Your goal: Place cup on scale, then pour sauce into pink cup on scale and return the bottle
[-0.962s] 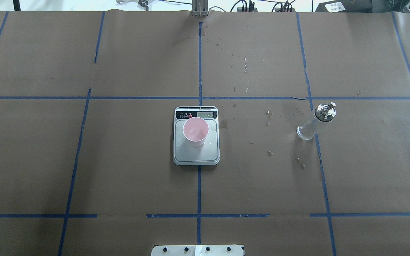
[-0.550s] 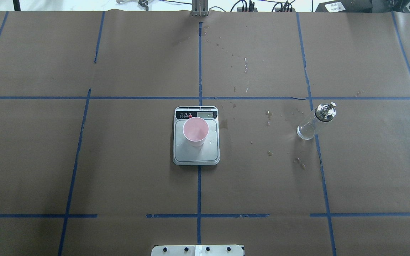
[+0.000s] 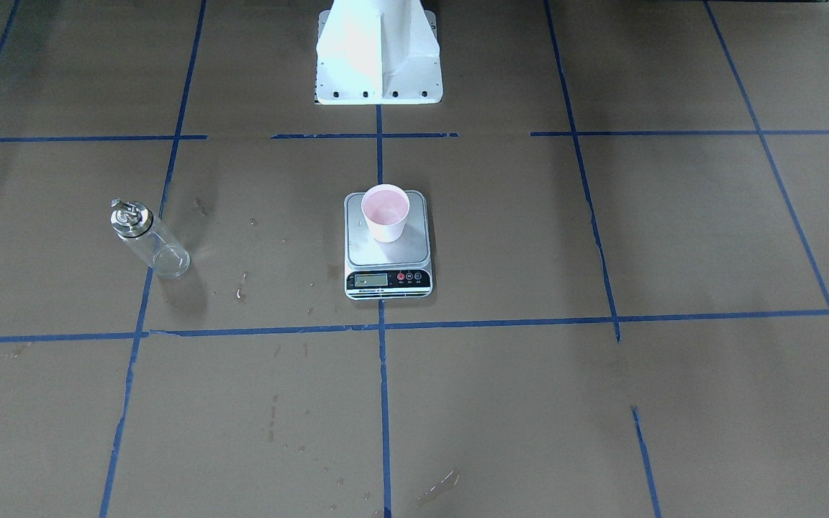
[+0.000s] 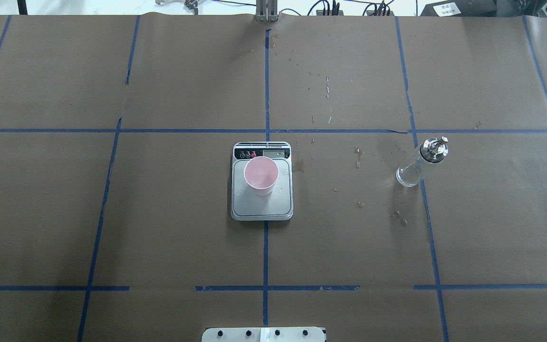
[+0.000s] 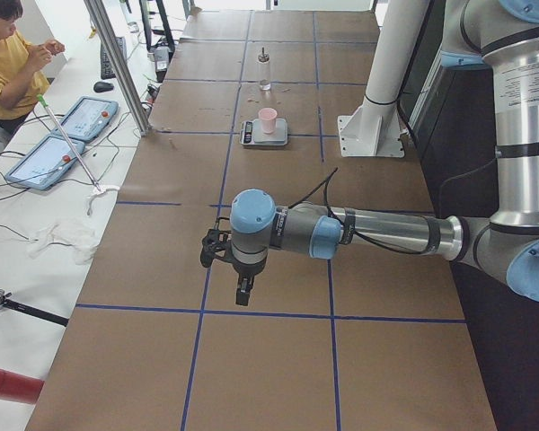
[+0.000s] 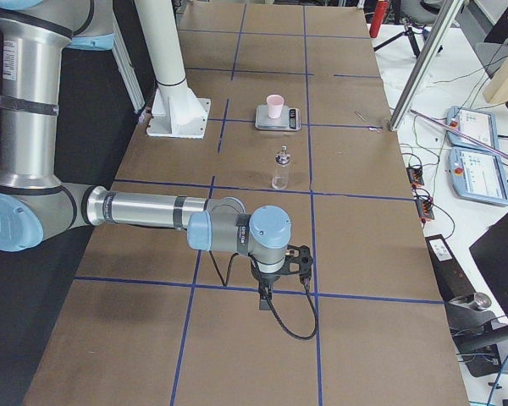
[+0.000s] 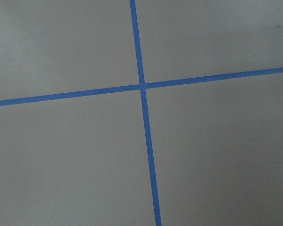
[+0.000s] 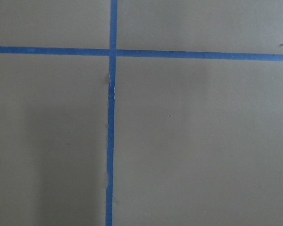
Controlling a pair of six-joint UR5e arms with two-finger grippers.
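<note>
Brown paper over the whole table [image 4: 159, 228], ruled into big squares by blue tape [image 4: 265, 251]. At one end, seen only from the side camera there, the left gripper [image 5: 242, 296]: pointing straight down above a tape line, well apart from every task thing; cannot tell fingers spread from fingers pressed together. At the other end the right gripper [image 6: 265, 298], again seen only from the side, pointing down close over a tape line, a black cable [image 6: 298, 335] looping out below it; again cannot tell spread from pressed together. In each wrist view only paper and a crossing of tape. Behind each gripper a grey forearm stretched level and low over the paper.

Further out, at mid-table, the scale [image 4: 261, 209], flat astride a tape line, black display strip on the side away from the robot. On its steel platform the cup [image 4: 260, 175], upright, pink inside, set toward the display strip. Well apart on the robot's right, the bottle [image 4: 415, 164], upright on the paper, base just beside a tape line, silver spout cap on top; sauce too clear to make out through the glass. Between scale and bottle, scattered wet spots [image 4: 360, 204]. At the robot's edge a white pedestal [image 3: 378, 50]. Across the table from the robot, a person [image 5: 4, 63] in a yellow top at a side bench with two tablets [image 5: 45, 162].
</note>
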